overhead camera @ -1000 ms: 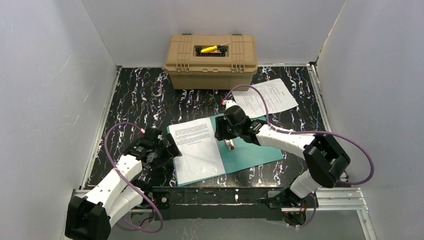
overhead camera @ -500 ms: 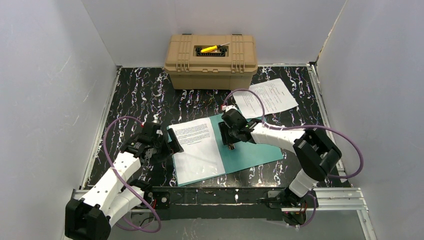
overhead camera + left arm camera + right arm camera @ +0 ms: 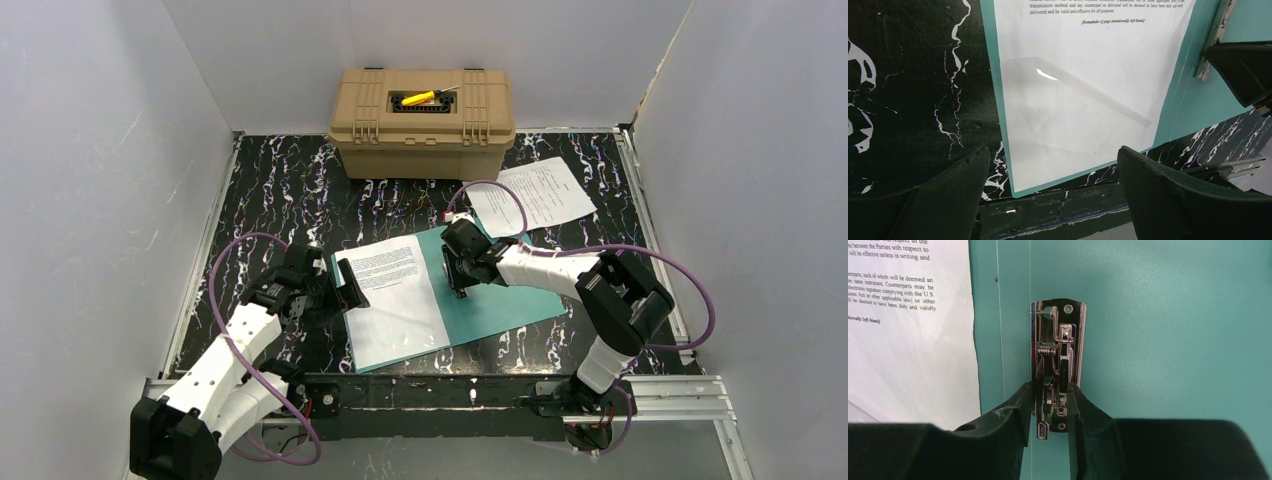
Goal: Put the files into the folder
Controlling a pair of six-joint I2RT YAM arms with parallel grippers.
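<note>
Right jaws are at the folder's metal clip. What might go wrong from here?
The right jaws straddle the shiny clip narrowly; they may slip off. Nothing pins the folder, since the left jaws hang open, so it may drag. The loose sheet beside the clip could shift.

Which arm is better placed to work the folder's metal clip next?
Right. The right gripper sits at the metal clip on the teal folder, one finger on each side of its lever. The left gripper hangs open over the sheet, well away from the clip.
</note>
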